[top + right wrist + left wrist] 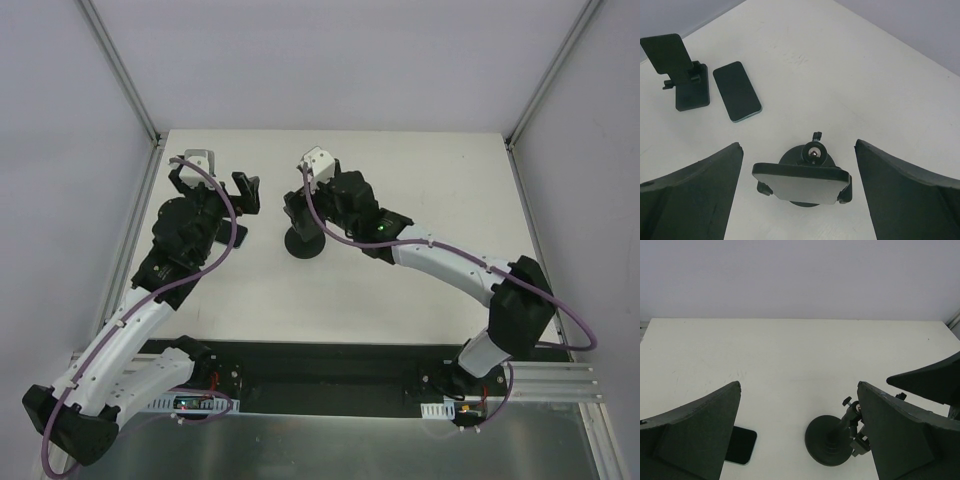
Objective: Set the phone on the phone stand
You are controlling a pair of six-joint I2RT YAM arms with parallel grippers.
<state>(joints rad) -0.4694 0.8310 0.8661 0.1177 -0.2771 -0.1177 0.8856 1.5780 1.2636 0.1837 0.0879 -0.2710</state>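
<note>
The phone (737, 91) is a flat black slab lying on the white table; it also shows in the top view (240, 238) and in the left wrist view (741, 445), partly under my left finger. The phone stand (800, 182) stands upright to its right, with a round base (305, 245) (827, 442) and a phone-like plate clamped in its holder. My right gripper (799, 145) (305, 215) is open, with the plate between its fingers but untouched. My left gripper (799, 384) (213, 190) is open and empty, raised above the phone.
The white table (400, 290) ends at grey walls at the far side and on the left and right. A black strip (330, 365) with the arm bases runs along the near edge. One left-gripper finger (670, 52) hangs beside the phone. Part of the right arm (935, 380) shows beside the stand.
</note>
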